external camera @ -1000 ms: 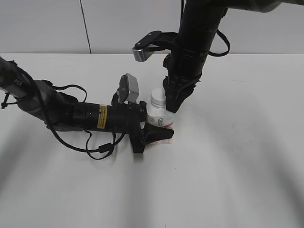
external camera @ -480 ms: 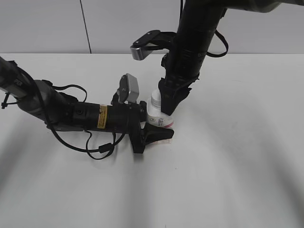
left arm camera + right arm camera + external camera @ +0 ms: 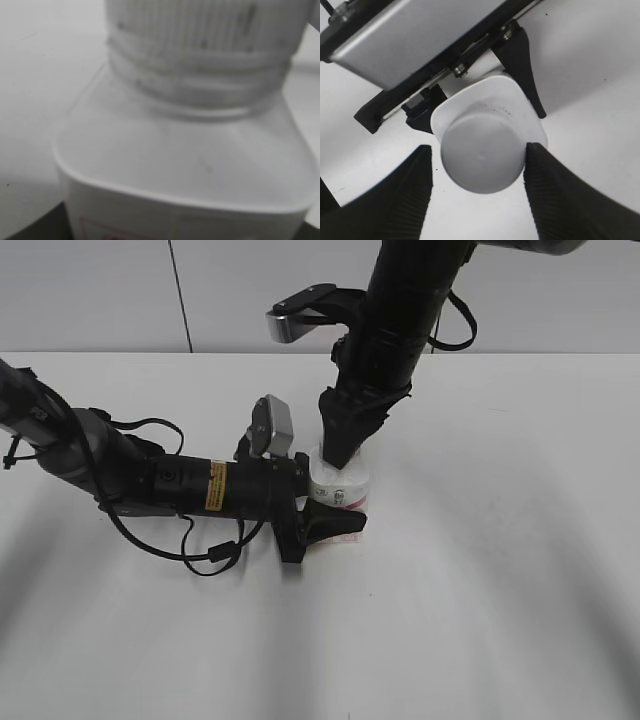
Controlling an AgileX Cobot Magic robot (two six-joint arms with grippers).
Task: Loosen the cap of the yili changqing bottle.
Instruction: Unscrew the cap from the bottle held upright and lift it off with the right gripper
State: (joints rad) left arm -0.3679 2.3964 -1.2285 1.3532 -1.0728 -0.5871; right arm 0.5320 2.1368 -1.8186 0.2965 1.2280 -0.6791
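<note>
The yili changqing bottle [image 3: 340,490] stands upright on the white table, with its pink-red label facing the front. My left gripper [image 3: 337,503] lies level and is shut on the bottle's body, one finger [image 3: 330,524] in front and the other behind. The left wrist view is filled by the ribbed cap [image 3: 200,30] and the bottle's shoulder [image 3: 190,160]. My right gripper [image 3: 343,452] hangs from above and hides the cap in the exterior view. In the right wrist view it [image 3: 479,150] is open astride the cap [image 3: 482,155]. The right finger [image 3: 545,180] touches the cap and the left finger [image 3: 417,185] stands apart.
The left arm [image 3: 150,480] lies across the table's left half, with a loose cable loop [image 3: 210,555] in front of it. Its wrist camera [image 3: 272,427] sticks up beside the bottle. The right arm's camera [image 3: 300,322] juts out to the left above. A grey wall stands behind.
My right gripper has moved up and to the left, from beside the bottle to over the cap, which it now covers. The left arm and the bottle have not moved.
</note>
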